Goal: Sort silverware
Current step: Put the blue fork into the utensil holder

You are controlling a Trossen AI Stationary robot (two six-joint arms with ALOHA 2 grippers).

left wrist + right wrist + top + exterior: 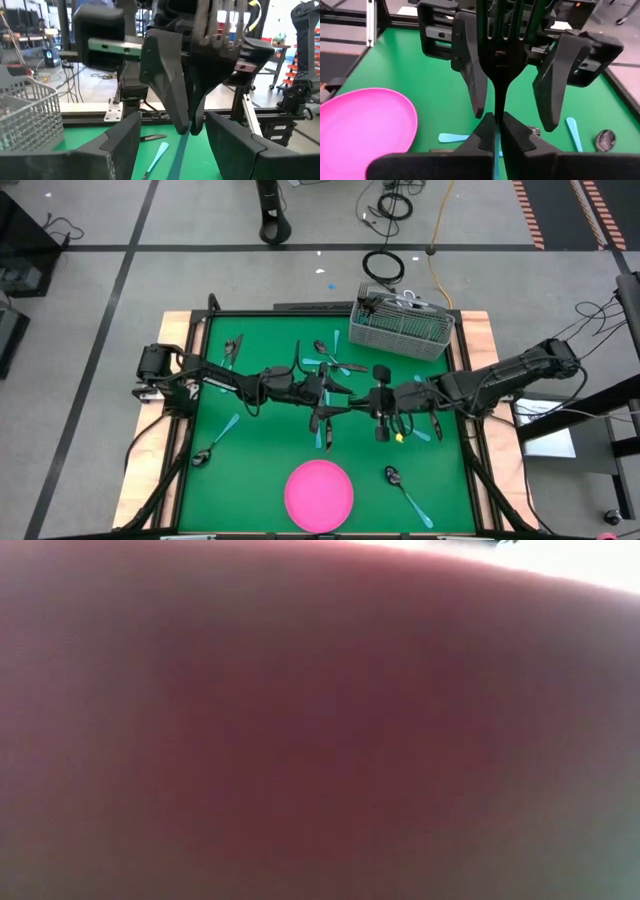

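Observation:
My right gripper (pixel 496 117) is shut on a fork (pixel 504 45) with a dark metal head and a light-blue handle, at the table's middle (pixel 352 400). My left gripper (pixel 172 120) faces it, open. Its two fingers (pixel 470 70) stand on either side of the fork's head without touching. More blue-handled silverware lies flat on the green mat: spoons (pixel 200 455) (pixel 392 475) (pixel 322 347) and other pieces (pixel 232 350) (pixel 322 432). The low view is filled by a pink blur. My right gripper pinches the fork at its neck (pixel 496 107), where the dark head meets the blue handle, between the two fingers. The fingers come roughly level from the table's right and lie across the fork. The fork is lifted clear, its tines (pixel 505 20) pointing up and its handle hanging down below the fingertips.
A grey wire-mesh basket (pixel 402 328) stands at the far edge, right of centre, with utensils in it. A round pink plate (pixel 319 493) lies near the near edge. Bare green mat (pixel 260 440) shows between the plate and the arms. Wooden borders frame the table.

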